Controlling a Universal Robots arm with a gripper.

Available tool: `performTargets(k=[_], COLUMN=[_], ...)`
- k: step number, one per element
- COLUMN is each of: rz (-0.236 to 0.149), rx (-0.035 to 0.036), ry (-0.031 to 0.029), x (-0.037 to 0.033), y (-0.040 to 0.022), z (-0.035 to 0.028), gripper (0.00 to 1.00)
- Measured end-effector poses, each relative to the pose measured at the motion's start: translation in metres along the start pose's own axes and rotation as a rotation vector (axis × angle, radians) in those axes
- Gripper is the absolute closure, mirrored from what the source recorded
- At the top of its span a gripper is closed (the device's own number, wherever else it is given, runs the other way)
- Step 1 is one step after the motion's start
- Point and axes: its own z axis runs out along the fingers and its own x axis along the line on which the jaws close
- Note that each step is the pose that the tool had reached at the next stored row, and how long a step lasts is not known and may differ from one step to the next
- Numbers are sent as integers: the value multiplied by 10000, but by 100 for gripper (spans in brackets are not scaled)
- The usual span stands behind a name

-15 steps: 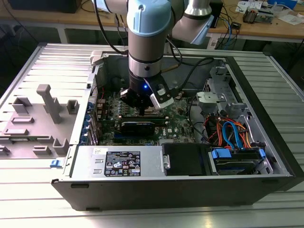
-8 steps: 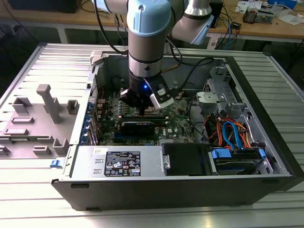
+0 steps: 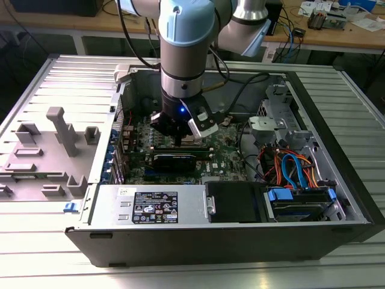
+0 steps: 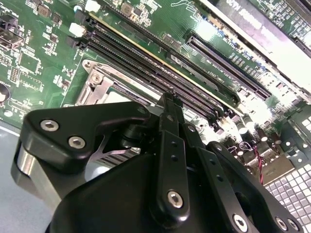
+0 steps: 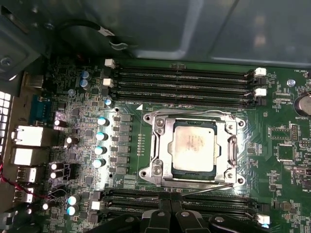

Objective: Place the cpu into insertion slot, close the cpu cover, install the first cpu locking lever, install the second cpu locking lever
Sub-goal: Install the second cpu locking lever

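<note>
The gripper is seen low over the green board, just beside the socket; its fingers look pressed together with nothing pinched between them (the tips are partly hidden by the gripper body).

Just beyond the tips, in the first wrist view, the cpu is seated flat in the insertion slot, and the cpu cover is lying closed over its edges. Placing and covering are judged done.

A thin wire lever runs along the socket edge nearest the gripper, slightly askew; whether it is latched cannot be told. The lever step is judged in hand. It calls for a sideways push that tucks the wire under its hook without scraping the memory slots beyond.

Farthest out, the open computer case is visible in the exterior view.
</note>
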Motion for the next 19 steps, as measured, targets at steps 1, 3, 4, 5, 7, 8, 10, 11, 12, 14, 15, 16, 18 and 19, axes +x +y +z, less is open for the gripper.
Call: performTargets(k=[1,3,4,5,7,8,10,11,12,14,15,16,18,19], rz=[0,7,9,10,12,14,14,18,21,16,15,14,14,14], rx=[-3,-6,-7,-9,-10,-12,-15,-17,-18,-19,-20,-19,-33,-33], ry=[12,59,78,91,120,128,176,213,232,262,268,269,268,269], x=[1,5,7,9,15,20,27,31,36,53,60,60,61,61], y=[0,0,0,0,0,0,0,0,0,0,0,0,0,0], z=[0,0,0,1,5,7,17,22,26,31,34,34,36,36], gripper=[89,89,89,89,89,89,89,89,89,89,89,89,89,89])
